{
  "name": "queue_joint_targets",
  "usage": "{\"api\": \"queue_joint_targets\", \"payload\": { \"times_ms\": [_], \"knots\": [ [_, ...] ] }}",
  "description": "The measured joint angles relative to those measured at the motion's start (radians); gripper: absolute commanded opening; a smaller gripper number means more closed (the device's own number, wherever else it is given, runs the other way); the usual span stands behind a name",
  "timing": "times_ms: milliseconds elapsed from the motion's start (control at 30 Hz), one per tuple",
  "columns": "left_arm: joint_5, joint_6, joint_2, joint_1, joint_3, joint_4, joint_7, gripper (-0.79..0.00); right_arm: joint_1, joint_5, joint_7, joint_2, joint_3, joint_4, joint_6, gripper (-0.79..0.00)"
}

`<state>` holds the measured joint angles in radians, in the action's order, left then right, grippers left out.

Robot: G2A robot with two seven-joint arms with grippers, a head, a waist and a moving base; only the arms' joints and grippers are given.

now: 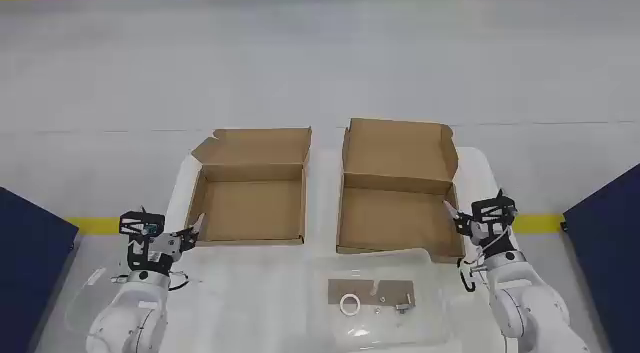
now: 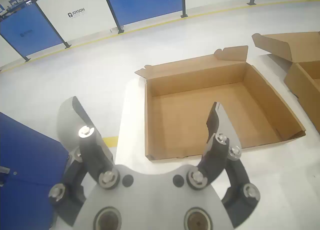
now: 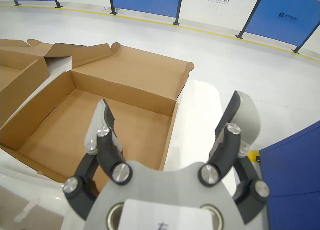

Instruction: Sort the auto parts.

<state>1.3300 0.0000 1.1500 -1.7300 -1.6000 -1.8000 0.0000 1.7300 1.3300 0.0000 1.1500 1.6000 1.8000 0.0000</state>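
Jaws are gaping wide on both arms, gripping nothing: your left gripper (image 1: 191,232) is hovering beside the left brown cardboard box (image 1: 250,209), your right gripper (image 1: 456,217) beside the right brown cardboard box (image 1: 390,219). Small auto parts (image 1: 350,303) are lying in a clear plastic tray (image 1: 388,327) between the arms.

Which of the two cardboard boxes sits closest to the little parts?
The box beside the right gripper; the parts lie right before it. The other box is by the left gripper.

Two cardboard boxes (image 1: 250,211) (image 1: 392,221); one white ring (image 1: 350,303).
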Motion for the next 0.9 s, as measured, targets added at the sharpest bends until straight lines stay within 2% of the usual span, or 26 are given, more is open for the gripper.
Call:
{"api": "queue_joint_targets", "payload": {
  "times_ms": [367,467,667,900],
  "knots": [
    [0.000,0.000,0.000,0.000,0.000,0.000,0.000,0.000,-0.003,0.010,-0.006,0.000,-0.002,0.007,-0.006,0.000],
    [0.000,0.000,0.000,0.000,0.000,0.000,0.000,0.000,-0.006,0.103,-0.003,-0.006,-0.012,0.043,-0.054,0.000],
    [0.000,0.000,0.000,0.000,0.000,0.000,0.000,0.000,-0.022,0.237,0.084,-0.017,-0.012,0.114,-0.182,0.000],
    [0.000,0.000,0.000,0.000,0.000,0.000,0.000,0.000,-0.022,0.237,0.082,-0.017,-0.011,0.114,-0.169,0.000]
  ]
}}
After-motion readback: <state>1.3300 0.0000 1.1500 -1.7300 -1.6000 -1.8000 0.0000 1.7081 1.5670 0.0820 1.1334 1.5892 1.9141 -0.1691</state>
